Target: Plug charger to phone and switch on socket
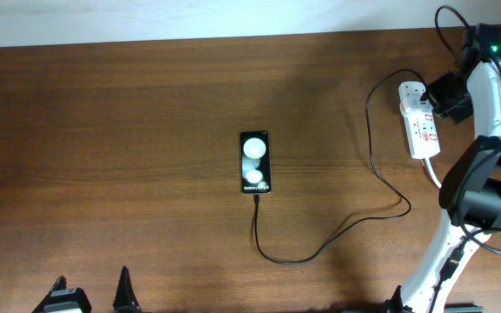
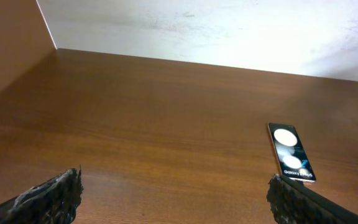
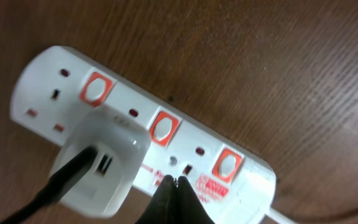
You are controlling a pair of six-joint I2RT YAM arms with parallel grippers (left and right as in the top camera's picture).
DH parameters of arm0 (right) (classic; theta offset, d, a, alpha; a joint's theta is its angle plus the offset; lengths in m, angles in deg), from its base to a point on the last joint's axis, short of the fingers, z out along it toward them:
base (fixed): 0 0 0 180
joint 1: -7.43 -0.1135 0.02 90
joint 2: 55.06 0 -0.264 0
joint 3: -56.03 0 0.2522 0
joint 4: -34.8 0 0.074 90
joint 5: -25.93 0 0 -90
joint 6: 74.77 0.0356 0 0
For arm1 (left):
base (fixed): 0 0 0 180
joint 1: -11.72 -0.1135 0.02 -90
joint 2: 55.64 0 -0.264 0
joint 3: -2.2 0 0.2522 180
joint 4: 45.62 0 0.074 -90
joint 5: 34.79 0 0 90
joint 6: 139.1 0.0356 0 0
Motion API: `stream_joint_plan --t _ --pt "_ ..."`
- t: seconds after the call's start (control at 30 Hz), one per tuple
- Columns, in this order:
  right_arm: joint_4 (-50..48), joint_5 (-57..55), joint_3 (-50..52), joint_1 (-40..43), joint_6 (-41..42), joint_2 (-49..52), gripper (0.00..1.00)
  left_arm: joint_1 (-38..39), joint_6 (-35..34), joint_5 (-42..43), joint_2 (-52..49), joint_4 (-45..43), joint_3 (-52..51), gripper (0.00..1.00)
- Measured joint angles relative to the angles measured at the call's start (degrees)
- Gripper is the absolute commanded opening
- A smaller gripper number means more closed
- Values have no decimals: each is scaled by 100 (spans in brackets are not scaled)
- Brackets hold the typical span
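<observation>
Brown wood-grain table (image 1: 129, 174); pale, scuffed wall (image 2: 229, 31) along table's far edge.

phone (image 1: 256, 163): black, flat, face up, mid-table (image 1: 103, 130) | charger (image 1: 256, 222): thin black cable, tip at phone's near end, loops right up to socket | socket (image 1: 423, 130): white strip, red switches, far right

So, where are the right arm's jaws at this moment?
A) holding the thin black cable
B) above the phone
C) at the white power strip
C: the right wrist view shows the closed jaws right at the white power strip, near a red switch; the phone lies apart at mid-table.
</observation>
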Motion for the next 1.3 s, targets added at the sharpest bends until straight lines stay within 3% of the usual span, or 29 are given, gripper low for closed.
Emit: stream_joint_plan --t 0.57,1.03,1.3 --pt "-562 179 0 28 -4 428 4 0 0 -22 0 -2 0 99" --pt "-444 476 37 50 -177 533 4 0 0 -42 0 0 0 99" --pt "-140 706 -214 483 -240 566 4 0 0 -42 0 0 0 99"
